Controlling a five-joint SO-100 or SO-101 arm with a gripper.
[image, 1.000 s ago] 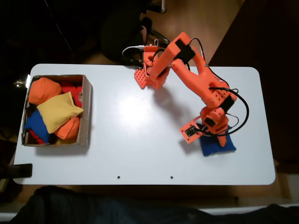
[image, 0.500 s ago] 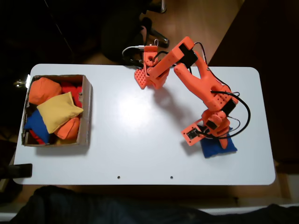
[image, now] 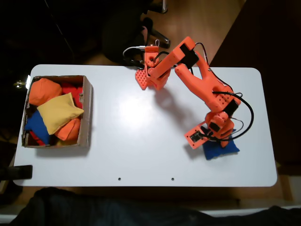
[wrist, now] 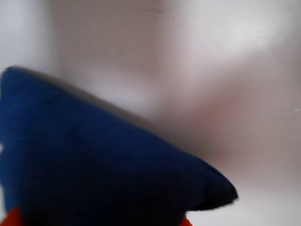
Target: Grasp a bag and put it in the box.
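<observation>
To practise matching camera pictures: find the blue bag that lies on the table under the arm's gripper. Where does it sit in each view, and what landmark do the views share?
Fixed view: the blue bag lies at lower right on the white table, partly under the gripper.
Wrist view: the blue bag fills the lower left, blurred and close.
Shared landmark: the white table top.

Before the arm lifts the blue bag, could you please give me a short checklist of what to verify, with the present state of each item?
1. Gripper is over the blue bag: ok, in the fixed view.
2. Fingers closed on the bag: cannot tell; the arm mostly hides them.
3. Bag shows in the wrist view: ok, very close, blurred.
4. Table between the bag and the box is bare: ok.
5. Room in the box: not ok; beanbags cover its floor.
</observation>
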